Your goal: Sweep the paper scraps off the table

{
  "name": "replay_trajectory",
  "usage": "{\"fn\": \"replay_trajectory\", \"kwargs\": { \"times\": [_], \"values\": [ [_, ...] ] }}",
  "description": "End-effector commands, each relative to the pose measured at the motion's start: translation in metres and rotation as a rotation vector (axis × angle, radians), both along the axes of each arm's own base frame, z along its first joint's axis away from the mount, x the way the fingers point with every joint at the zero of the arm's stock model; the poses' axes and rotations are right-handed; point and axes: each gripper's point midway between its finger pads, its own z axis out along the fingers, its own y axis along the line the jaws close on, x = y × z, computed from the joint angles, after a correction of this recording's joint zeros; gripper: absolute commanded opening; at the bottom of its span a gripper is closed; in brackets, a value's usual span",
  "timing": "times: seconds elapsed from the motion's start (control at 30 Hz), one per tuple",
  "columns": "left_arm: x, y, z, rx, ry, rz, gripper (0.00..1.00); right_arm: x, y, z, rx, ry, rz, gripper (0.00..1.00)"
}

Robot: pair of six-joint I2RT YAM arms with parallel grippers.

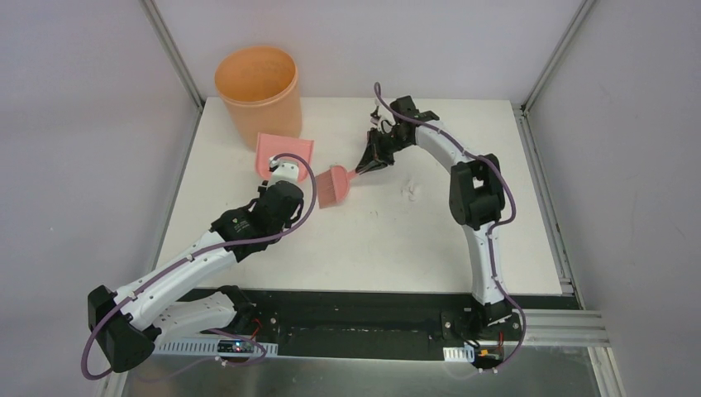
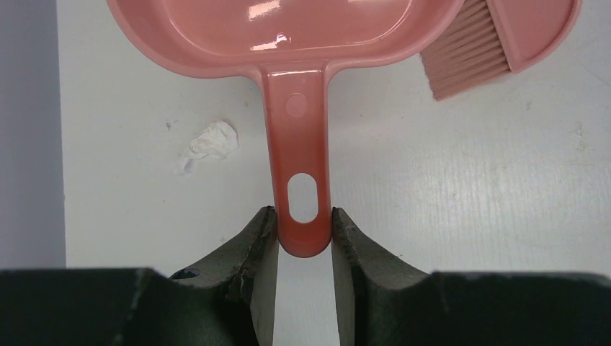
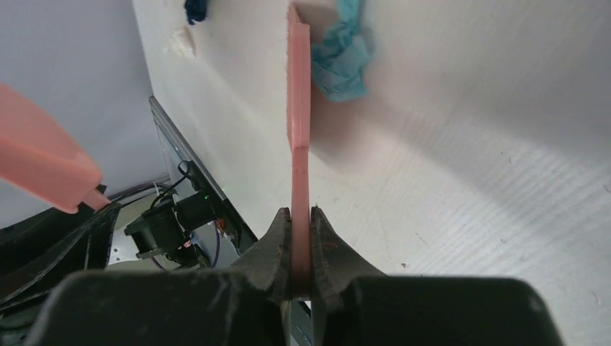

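The left claw (image 2: 304,225) grips the dustpan handle (image 2: 297,137), the right claw (image 3: 300,216) pinches the brush (image 3: 299,86), and the next move, I judge, is sweeping scraps (image 2: 209,146) into the pan.

One table (image 1: 372,240), one bucket (image 1: 266,116), one dustpan (image 2: 295,137), one brush (image 1: 334,187), two arms (image 1: 190,265) (image 1: 478,198), and at least three paper scraps: one white (image 2: 209,143), one light blue (image 3: 344,56), one dark (image 3: 194,9).
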Motion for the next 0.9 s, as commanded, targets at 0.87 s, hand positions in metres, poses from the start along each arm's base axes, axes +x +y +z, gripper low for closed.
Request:
{"fn": "replay_trajectory", "kwargs": {
  "times": [0.87],
  "values": [
    [0.011, -0.029, -0.014, -0.034, 0.070, -0.111, 0.00, 0.105, -0.121, 0.118, -0.014, -0.371, -0.417, 0.00]
  ]
}}
